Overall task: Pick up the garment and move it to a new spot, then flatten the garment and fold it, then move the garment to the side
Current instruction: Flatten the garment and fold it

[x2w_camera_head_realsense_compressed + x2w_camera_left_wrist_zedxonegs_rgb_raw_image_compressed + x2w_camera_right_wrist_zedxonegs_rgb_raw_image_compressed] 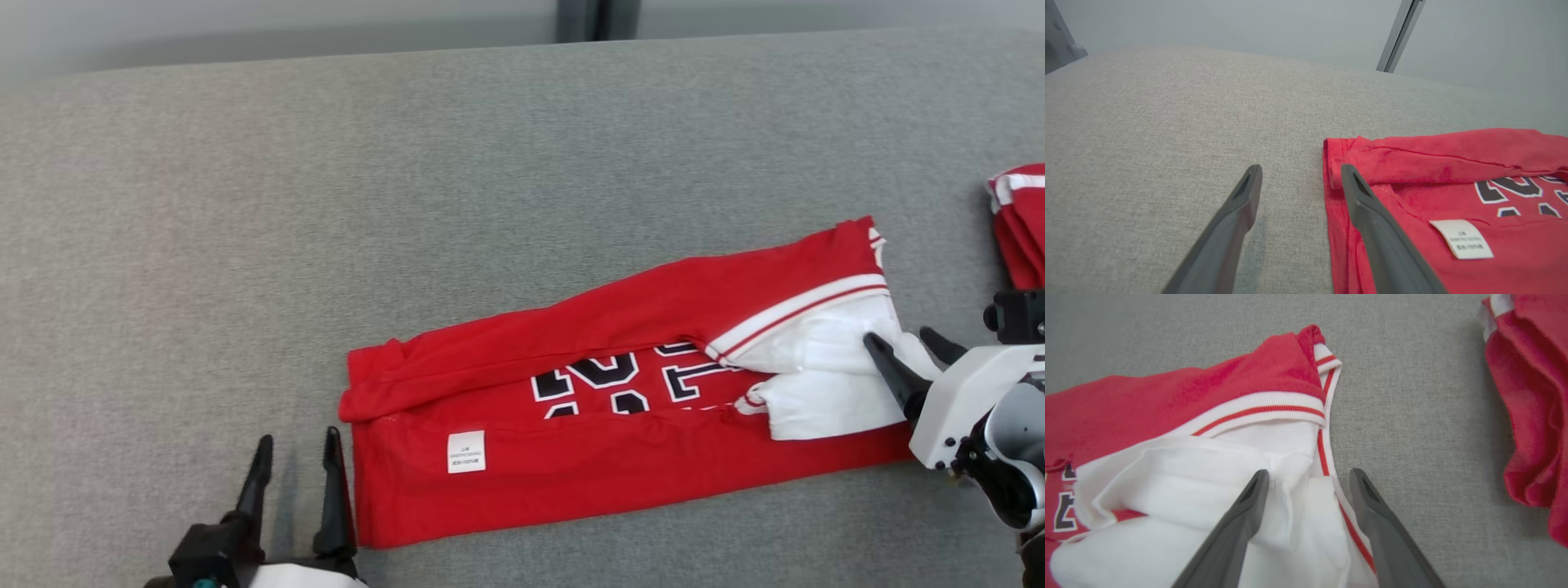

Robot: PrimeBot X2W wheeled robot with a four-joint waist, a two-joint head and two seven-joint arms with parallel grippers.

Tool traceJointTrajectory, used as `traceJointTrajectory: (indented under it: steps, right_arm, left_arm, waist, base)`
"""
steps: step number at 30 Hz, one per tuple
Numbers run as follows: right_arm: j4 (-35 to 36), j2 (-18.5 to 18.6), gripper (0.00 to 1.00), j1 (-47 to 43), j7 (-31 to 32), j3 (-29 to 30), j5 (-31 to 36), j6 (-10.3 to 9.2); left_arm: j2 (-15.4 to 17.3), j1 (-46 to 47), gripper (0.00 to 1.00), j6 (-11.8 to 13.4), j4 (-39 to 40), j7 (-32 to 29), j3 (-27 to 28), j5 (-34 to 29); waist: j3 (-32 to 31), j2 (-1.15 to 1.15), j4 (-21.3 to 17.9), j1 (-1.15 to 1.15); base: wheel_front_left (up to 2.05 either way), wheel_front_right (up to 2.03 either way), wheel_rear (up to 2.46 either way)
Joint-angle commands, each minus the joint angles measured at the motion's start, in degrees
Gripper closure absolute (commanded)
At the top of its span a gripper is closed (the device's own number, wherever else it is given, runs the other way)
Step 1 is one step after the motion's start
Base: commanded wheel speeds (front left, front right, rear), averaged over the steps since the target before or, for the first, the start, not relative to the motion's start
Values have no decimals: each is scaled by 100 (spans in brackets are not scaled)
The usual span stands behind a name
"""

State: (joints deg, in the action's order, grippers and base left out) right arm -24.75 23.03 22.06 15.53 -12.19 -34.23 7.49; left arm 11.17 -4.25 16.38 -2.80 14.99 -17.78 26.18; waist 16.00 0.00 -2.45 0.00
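Left fingers (333, 498) spread wide at red garment (571, 482) edge, right fingers (894, 371) wide over its white-trimmed end

Fingers parted — left end effector (298, 438), right end effector (898, 335).

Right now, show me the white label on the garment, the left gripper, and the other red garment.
white label (466, 452), head view, centre of the tag.
left gripper (298, 438), head view, midway between its open fingertips.
other red garment (1020, 229), head view, red fold at the picture's right edge.
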Motion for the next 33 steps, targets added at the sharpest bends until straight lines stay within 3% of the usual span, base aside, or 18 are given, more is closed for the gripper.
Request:
traceJointTrajectory:
  steps: [1,7,11,12,13,19,26,33]
  right_arm:
    - [-141,-21,0,41,101,16,100,1]
    - [-680,12,0,88,377,-126,468,1]
    - [-917,-65,0,76,642,-360,185,1]
    - [-922,-76,59,47,681,-427,35,1]
    - [-897,-96,100,19,702,-471,-153,4]
    - [-807,300,100,52,400,-310,-892,5]
    - [-571,1198,100,4,327,136,-1197,0]
    - [951,1650,100,-311,600,3,-1437,4]
  left_arm:
    - [-130,-86,0,-114,-49,19,108,-183]
    - [-586,-277,0,-551,-124,22,597,-743]
    - [-736,-361,0,-789,-199,23,838,-983]
    - [-757,-377,0,-838,-223,23,889,-1020]
    - [-767,-401,0,-885,-231,23,953,-1049]
    - [-818,-572,0,-1038,-276,23,1083,-1026]
    - [-814,-761,0,-975,-277,23,997,-818]
    - [-815,-872,0,-944,-224,23,926,-648]
  waist:
    - [-8,0,123,0]
    - [-21,0,263,0]
    - [-67,0,326,0]
    - [-96,0,345,0]
    - [-126,0,357,0]
    - [-427,0,354,0]
    - [-804,0,333,0]
    - [-892,0,287,0]
  base:
    - [0,0,0]
    - [0,0,0]
    - [0,0,0]
    - [0,0,0]
    - [0,0,0]
    - [0,0,0]
    - [0,0,0]
    - [0,0,0]
